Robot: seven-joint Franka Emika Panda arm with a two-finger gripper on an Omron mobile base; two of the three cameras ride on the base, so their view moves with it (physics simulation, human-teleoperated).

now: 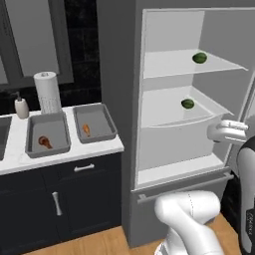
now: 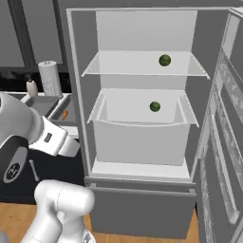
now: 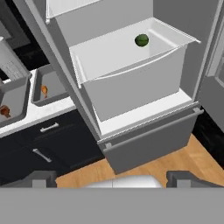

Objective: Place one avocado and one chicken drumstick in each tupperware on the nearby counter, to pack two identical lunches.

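**Mia:** If we go from left to right, what is there? And what could go wrong?

**Ben:** On the white tabletop point(image 1: 69, 153) sit two grey trays. The left tray point(image 1: 48, 132) has one drumstick point(image 1: 45, 142) in it. The right tray point(image 1: 94, 123) has the other drumstick point(image 1: 86, 129). So the chicken part looks done, I think. No avocado is in a tray yet.

**Mia:** Where are the avocados?

**Ben:** In the open fridge point(image 1: 127, 99). One avocado point(image 1: 188, 103) is on the lower shelf, above the bin. The other avocado point(image 1: 199, 58) is on the shelf above it.

**Mia:** And the tool?

**Ben:** The tool point(image 3: 112, 177) hangs in front of the fridge, low down, with its tips spread wide and nothing between them.

**Mia:** So what could go wrong?

**Ben:** The avocados are round, so one could roll away if a tip bumps it. The lower shelf has a front edge, so the arm could hit it when reaching in. Both avocados could also end up in one tray.

**Mia:** Which way do things point?

**Ben:** The avocados look round, so I can't tell a long side. The left drumstick lies slanted. The right one points mostly front to back.
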